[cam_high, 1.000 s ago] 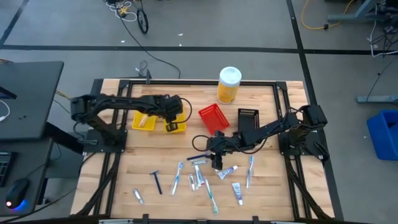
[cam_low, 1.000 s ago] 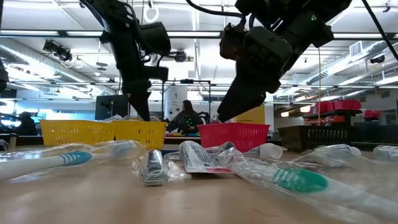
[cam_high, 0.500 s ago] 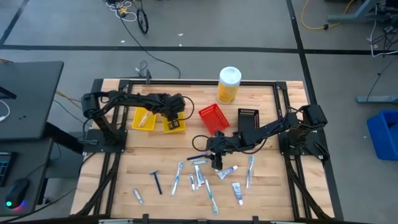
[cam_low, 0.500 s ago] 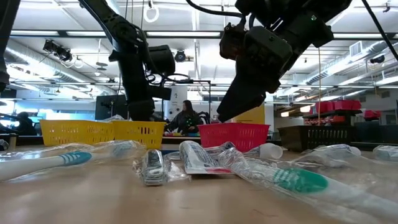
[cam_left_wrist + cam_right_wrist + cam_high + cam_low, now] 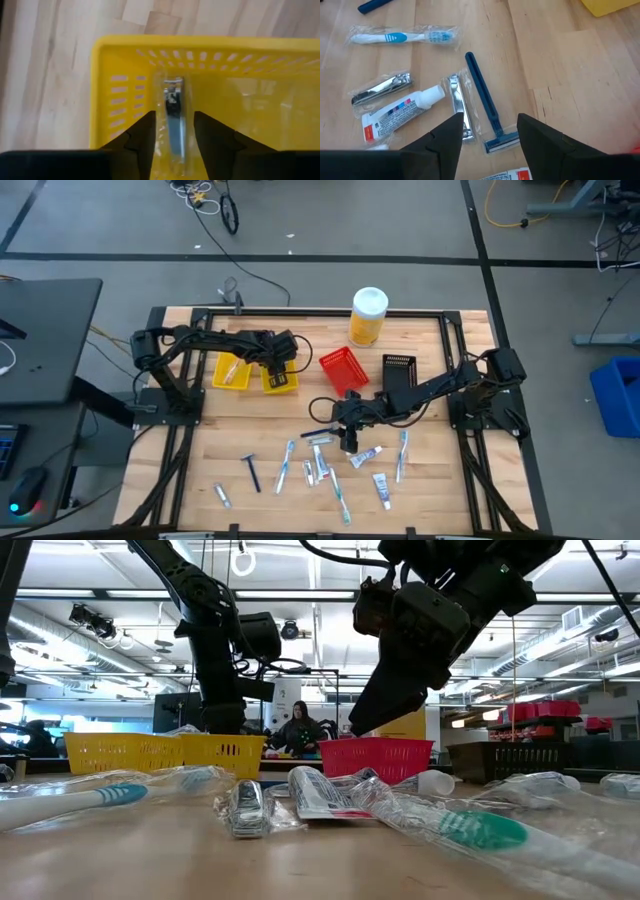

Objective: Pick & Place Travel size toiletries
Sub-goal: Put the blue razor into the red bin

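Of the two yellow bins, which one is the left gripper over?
The yellow bin nearer the red bin. The left gripper hangs open above it, a packaged nail clipper lying inside; the other yellow bin sits farther left.

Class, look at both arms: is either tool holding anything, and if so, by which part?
Nothing is held. The left tool is open over a nail clipper lying in the yellow bin; the right tool hangs open above a blue razor.

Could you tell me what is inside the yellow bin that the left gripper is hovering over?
In the yellow bin, a wrapped silvery nail clipper lies between the open fingers of the left gripper. The bin's near end is hidden behind the gripper, so anything there cannot be seen.
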Controlling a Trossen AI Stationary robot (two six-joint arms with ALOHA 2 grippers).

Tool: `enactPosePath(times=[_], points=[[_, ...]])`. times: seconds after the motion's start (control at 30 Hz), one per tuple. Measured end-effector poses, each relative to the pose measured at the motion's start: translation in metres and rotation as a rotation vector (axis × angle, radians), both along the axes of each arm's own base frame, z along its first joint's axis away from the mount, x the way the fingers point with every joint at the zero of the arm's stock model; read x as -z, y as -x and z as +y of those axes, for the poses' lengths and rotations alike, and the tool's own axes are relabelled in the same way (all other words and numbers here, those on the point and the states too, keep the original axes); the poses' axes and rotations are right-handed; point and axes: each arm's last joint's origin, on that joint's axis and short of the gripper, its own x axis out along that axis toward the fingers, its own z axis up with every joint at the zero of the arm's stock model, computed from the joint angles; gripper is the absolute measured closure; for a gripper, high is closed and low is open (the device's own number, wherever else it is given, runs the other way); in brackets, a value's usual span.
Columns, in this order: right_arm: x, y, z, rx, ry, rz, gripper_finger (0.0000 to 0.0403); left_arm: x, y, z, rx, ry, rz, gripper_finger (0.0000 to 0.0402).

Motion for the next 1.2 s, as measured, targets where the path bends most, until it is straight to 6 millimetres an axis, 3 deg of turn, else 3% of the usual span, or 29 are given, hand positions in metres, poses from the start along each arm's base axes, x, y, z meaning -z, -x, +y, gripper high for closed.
enactPosePath(times=[0.2, 0.57, 0.77, 0.97, 1.2], points=[[0.0, 0.0, 0.0, 0.0, 0.0, 0.0, 0.0196, -0.015, 0.006, -0.007, 0.032, -0.045, 0.019, 0.0231], [0.0, -0.001, 0.0, 0.0, -0.002, -0.007, 0.0187, -0.094, 0.038, -0.047, 0.041, -0.01, -0.25, 0.0246], [0.0, -0.001, 0.0, 0.0, -0.002, -0.008, 0.0202, -0.125, 0.06, -0.074, 0.077, 0.012, -0.381, 0.0248], [-0.001, -0.001, 0.0, -0.001, -0.003, -0.011, 0.0212, -0.138, 0.074, -0.103, 0.11, 0.058, -0.437, 0.0248], [-0.003, -0.003, 0.001, -0.026, 0.015, -0.052, 0.0201, -0.136, 0.079, -0.135, 0.163, 0.069, -0.422, 0.0249]])
